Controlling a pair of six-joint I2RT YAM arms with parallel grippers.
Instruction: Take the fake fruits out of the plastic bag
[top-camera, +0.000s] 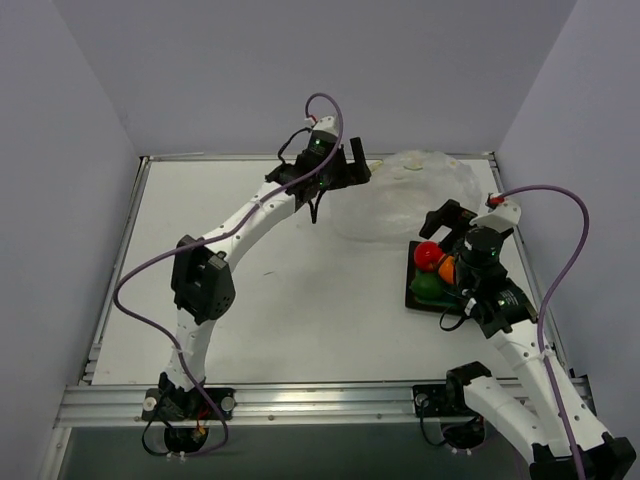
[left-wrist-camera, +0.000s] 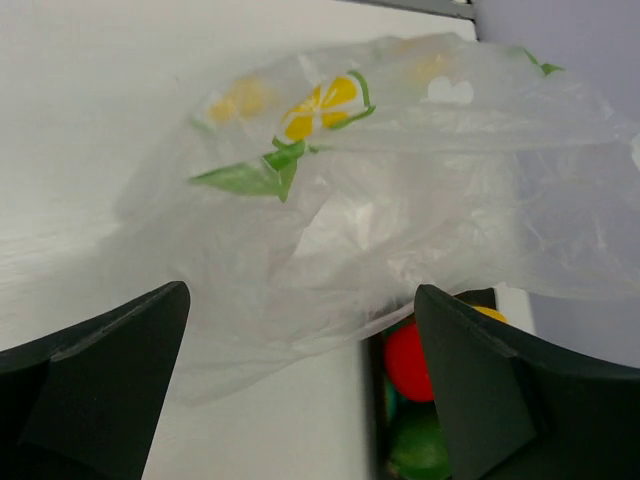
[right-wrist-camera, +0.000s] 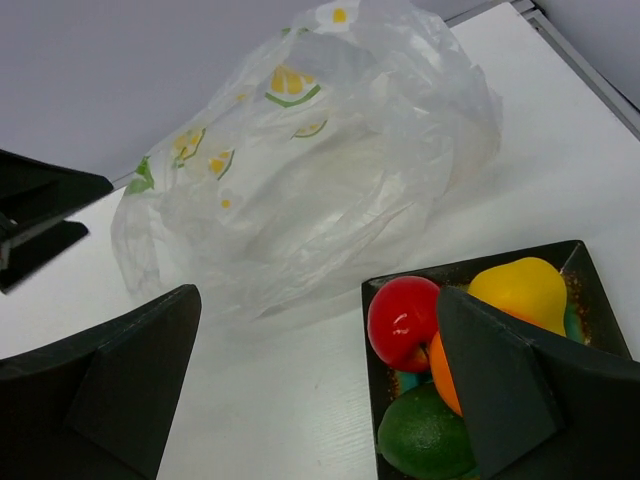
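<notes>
Crumpled plastic bag (right-wrist-camera: 320, 170) lay beside dark tray (right-wrist-camera: 575, 262), four fake fruits (right-wrist-camera: 402, 320) sat inside, left gripper (left-wrist-camera: 300, 380) and right gripper (right-wrist-camera: 320, 380) gaped wide, empty.

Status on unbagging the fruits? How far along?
Done: a red fruit, yellow fruit, orange fruit and green fruit sit in the tray. In hand: nothing; the left tool and right tool are both open and empty, the left one facing the bag. Left: probably little; no fruit shows through the bag, though its folds could hide one.
</notes>
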